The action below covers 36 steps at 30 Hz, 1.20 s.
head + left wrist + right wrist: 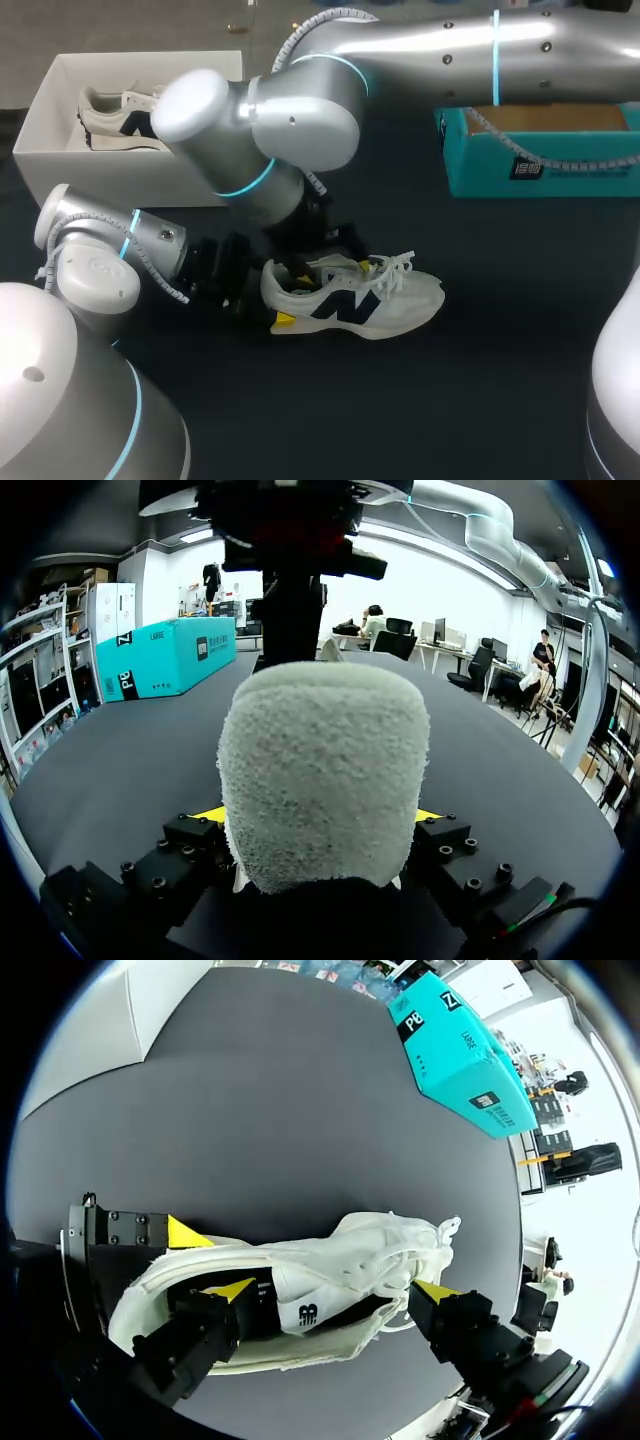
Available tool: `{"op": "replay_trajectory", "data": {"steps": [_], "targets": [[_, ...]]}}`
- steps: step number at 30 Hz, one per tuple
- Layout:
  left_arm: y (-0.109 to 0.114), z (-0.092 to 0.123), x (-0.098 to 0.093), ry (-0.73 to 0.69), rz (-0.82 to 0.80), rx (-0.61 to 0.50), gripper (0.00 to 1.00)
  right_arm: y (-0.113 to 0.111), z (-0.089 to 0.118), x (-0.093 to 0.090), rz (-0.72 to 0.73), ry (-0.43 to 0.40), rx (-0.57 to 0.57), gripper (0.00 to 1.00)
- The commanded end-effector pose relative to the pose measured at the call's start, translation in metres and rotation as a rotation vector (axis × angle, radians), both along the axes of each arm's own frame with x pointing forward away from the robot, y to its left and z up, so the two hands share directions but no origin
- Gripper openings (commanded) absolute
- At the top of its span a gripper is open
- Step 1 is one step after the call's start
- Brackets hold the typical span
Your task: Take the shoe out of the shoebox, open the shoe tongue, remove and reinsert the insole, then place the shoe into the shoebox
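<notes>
While the shoe (370,300) stands on its sole in the middle of the surface (470,400), toe to the right, it is out of the shoebox (130,182), and I judge the insole step to be the one in hand. My left end effector (318,816) is clamped on the heel (320,750), one yellow tip on each side. My right end effector (332,1290) hangs over the opening with its fingers (200,1335) spread wide, holding nothing. One tip sits down inside the opening near the heel; the other is beside the tongue (395,1250) and laces (400,265). The pale layer with a logo beneath it looks like the insole (300,1312), though I cannot tell whether it lies flat.

The main risk, as I see it, is that the two end effectors are close together at the heel. A careless close or sweep of the right one could knock the left one or pull the shoe out of its grip. The fluffy heel looks soft and could squash and slip. The loose laces could snag on the right tip beside them and tip the shoe on a lift. If the tongue folds down, the insole could bunch against it.

The shoebox, far left, holds another shoe (110,118), so room there is tight. The teal box (540,165) at far right is well apart.
</notes>
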<state>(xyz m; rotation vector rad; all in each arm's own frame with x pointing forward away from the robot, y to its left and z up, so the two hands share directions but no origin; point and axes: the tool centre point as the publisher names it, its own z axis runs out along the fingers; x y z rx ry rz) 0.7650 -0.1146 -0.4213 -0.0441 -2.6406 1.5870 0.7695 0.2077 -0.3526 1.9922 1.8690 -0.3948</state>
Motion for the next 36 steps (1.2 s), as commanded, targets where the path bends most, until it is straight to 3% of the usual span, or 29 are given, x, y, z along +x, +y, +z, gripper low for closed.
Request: {"op": "replay_trajectory", "data": {"steps": [1,6,7,8,15,20,25,36], "targets": [[-0.002,-0.003,0.001,0.000,0.002,0.002,0.00,-0.009,-0.004,-0.002,-0.114,-0.054,0.006,1.00],[-0.002,-0.003,0.001,0.000,0.002,0.002,0.00,-0.021,0.000,0.001,-0.141,-0.060,-0.016,1.00],[-0.002,-0.003,0.001,0.000,0.002,0.002,0.00,-0.024,0.003,0.002,-0.145,-0.067,-0.019,0.82],[-0.002,-0.003,0.001,0.000,0.002,0.002,0.00,-0.026,0.005,0.002,-0.149,-0.071,-0.022,0.52],[-0.002,-0.003,0.001,0.000,0.002,0.002,0.00,-0.035,0.020,0.007,-0.176,-0.078,-0.010,0.18],[-0.002,-0.003,0.001,0.000,0.002,0.002,0.00,-0.036,0.026,0.009,-0.196,-0.067,0.006,0.17],[-0.002,-0.003,0.001,0.000,0.002,0.002,0.00,-0.036,0.027,0.012,-0.216,-0.040,0.040,0.00],[-0.002,-0.003,0.001,0.000,0.002,0.002,0.00,-0.052,0.032,0.013,-0.245,-0.017,0.099,0.00]]}}
